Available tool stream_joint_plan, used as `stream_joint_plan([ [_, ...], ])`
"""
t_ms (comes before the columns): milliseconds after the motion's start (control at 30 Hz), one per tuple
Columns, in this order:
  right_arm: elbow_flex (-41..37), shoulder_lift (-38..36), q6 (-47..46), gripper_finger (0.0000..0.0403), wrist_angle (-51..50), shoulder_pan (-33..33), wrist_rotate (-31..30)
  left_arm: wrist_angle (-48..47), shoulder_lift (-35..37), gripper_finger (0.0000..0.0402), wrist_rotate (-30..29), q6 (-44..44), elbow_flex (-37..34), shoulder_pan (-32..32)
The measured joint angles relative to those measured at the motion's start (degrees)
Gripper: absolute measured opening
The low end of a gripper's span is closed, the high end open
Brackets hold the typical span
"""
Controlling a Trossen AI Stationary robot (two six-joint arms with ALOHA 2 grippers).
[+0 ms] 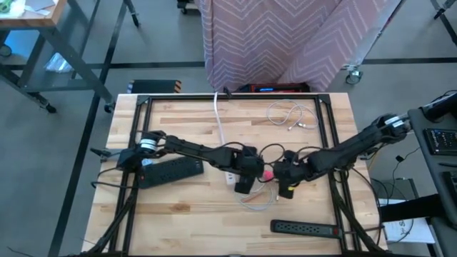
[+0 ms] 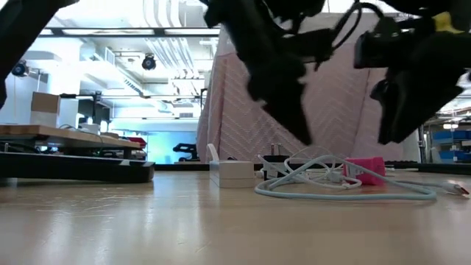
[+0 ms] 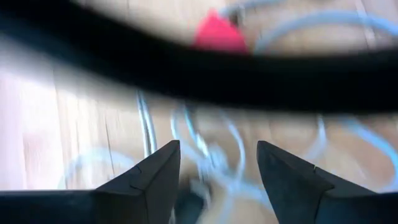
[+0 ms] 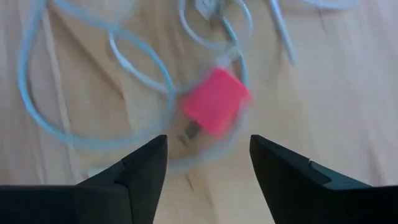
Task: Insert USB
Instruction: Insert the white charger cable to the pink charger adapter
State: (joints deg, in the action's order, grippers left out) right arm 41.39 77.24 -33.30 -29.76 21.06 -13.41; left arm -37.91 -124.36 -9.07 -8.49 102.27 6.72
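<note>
A small pink block (image 4: 214,101) lies on the wooden table amid loops of pale cable (image 4: 93,118), with a dark plug end (image 4: 194,130) right beside it. In the high view the pink block (image 1: 268,173) sits between my two grippers. My left gripper (image 1: 245,184) hangs open over the cable loops (image 3: 211,149), just left of the block. My right gripper (image 1: 288,185) hovers open above the block, its fingers either side of it in the right wrist view and clear of it. A white block (image 2: 234,173) rests on the table left of the pink one (image 2: 366,169).
A black power strip (image 1: 168,170) lies under the left arm, and a second one (image 1: 303,228) near the front edge. A further coiled white cable (image 1: 291,118) lies at the back right. A white cord (image 1: 221,121) runs in from the far edge.
</note>
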Motion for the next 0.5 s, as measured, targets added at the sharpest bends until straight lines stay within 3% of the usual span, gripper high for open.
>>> stream_joint_plan([
  [200, 2.52, 8.93, -6.48, 0.026, 6.22, -0.73, -0.23, -7.39, 3.57, 0.0183, 0.54, 4.82, -3.47, -0.07],
  [500, 10.06, 14.96, -10.53, 0.0279, -1.73, -3.43, -1.25, -3.48, 4.94, 0.0167, 0.58, 5.84, -7.65, -0.04],
])
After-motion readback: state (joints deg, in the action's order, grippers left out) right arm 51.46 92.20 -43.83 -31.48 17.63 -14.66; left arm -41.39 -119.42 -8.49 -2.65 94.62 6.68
